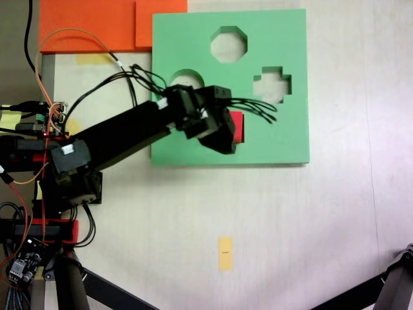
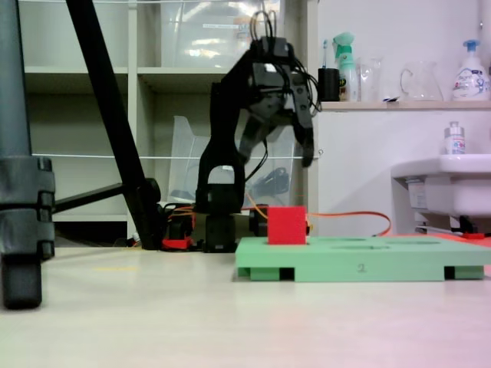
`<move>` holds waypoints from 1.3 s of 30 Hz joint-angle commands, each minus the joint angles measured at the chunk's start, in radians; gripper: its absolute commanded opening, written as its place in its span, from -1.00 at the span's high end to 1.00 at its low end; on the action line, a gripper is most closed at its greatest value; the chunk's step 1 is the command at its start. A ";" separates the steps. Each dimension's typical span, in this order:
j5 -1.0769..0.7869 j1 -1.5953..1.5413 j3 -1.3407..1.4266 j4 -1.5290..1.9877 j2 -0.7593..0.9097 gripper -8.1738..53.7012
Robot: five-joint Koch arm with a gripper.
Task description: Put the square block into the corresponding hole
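While tool [image 2: 278, 149] hangs spread, red block [image 1: 238, 126] half hidden beneath.

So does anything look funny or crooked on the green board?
Not really. The small red foam cube stands upright in the flat green foam board, its upper part sticking above the surface. The black gripper hangs open above it, not touching. The round, octagonal and cross-shaped cutouts look undamaged.
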 commanded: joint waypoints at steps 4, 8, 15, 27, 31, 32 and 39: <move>-0.364 0.071 -0.043 0.078 0.229 -0.74; -0.650 0.129 0.048 0.074 0.365 -0.74; -0.733 0.138 0.486 -0.161 0.609 -0.74; -1.379 0.350 1.548 -1.582 0.877 -0.28; -1.485 0.334 1.743 -1.671 0.881 -0.28; -1.513 0.330 1.779 -1.649 0.882 -0.28; -1.612 0.328 2.036 -1.617 0.890 -0.28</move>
